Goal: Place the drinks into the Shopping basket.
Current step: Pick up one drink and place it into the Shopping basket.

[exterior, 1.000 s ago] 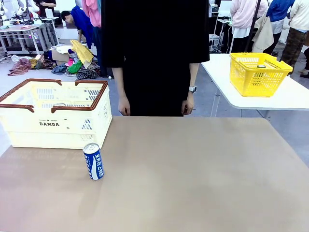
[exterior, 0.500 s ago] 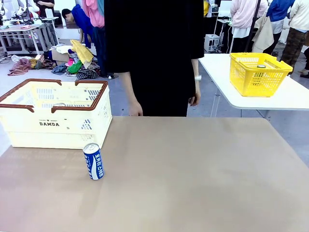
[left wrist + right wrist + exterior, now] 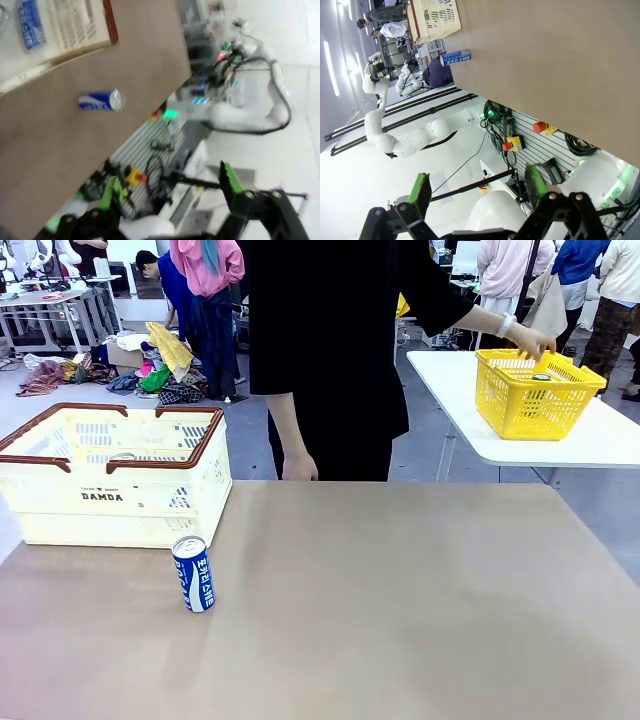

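A blue drink can with white markings stands upright on the brown table, just in front of the cream Shopping basket at the left. A silver can top shows inside the basket. In the left wrist view the can and a basket corner lie far off, with another blue can inside the basket. My left gripper is open, held off the table's near edge. My right gripper is open too, far from the can and the basket.
A person in black stands at the table's far edge, one hand reaching over a yellow basket on a white side table at the right. A can top shows in that basket.
The person has shifted to the right and stretched an arm out to the yellow basket. The blue can and the cream basket have not moved.
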Robot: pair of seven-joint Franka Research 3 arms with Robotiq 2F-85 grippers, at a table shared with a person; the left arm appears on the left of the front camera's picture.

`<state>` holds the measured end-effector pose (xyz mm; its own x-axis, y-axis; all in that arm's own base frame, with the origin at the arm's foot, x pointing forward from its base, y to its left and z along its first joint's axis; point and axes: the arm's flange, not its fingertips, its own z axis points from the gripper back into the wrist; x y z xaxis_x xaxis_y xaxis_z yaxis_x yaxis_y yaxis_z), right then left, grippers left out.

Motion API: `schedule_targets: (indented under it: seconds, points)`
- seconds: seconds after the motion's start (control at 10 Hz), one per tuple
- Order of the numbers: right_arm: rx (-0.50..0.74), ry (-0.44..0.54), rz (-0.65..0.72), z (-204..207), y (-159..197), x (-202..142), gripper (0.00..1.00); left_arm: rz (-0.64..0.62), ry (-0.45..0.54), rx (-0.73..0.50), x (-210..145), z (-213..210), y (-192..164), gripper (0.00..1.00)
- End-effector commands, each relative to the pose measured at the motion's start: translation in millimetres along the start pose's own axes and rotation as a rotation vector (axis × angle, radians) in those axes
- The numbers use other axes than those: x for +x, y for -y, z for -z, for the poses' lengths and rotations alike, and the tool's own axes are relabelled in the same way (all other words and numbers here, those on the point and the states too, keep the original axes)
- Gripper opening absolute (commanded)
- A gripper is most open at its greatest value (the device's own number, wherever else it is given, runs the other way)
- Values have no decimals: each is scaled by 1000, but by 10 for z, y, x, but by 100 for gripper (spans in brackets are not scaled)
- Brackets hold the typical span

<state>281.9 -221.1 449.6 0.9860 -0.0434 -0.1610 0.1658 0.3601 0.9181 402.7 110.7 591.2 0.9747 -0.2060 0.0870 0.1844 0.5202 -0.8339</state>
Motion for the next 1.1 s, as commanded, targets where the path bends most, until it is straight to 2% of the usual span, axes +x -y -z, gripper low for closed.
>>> schedule_targets:
  seconds: [0.0, 0.2, 0.3, 0.4, 0.6, 0.7, 0.8, 1.0]
  points:
    - [6, 1, 12, -21, -46, -11, 100, 36, -147, 147, -237, 923, 273, 100]
    - [6, 1, 12, -21, -46, -11, 100, -36, -144, 284, -221, 1484, 249, 100]
    - [6, 1, 12, -21, -46, -11, 100, -23, -150, 332, -141, 1480, 192, 100]
    - [6, 1, 12, -21, -46, -11, 100, 4, -177, 233, -250, 1387, 425, 100]
    - [6, 1, 12, -21, -46, -11, 100, 4, -177, 233, -250, 1387, 425, 100]
    - [6, 1, 12, -21, -46, -11, 100, 4, -176, 270, -214, 1562, 334, 100]
    - [6, 1, 12, -21, -46, -11, 100, -110, -32, 376, -274, 1868, 291, 100]
    - [6, 1, 12, -21, -46, -11, 100, -202, 157, 508, -277, 2320, 299, 100]
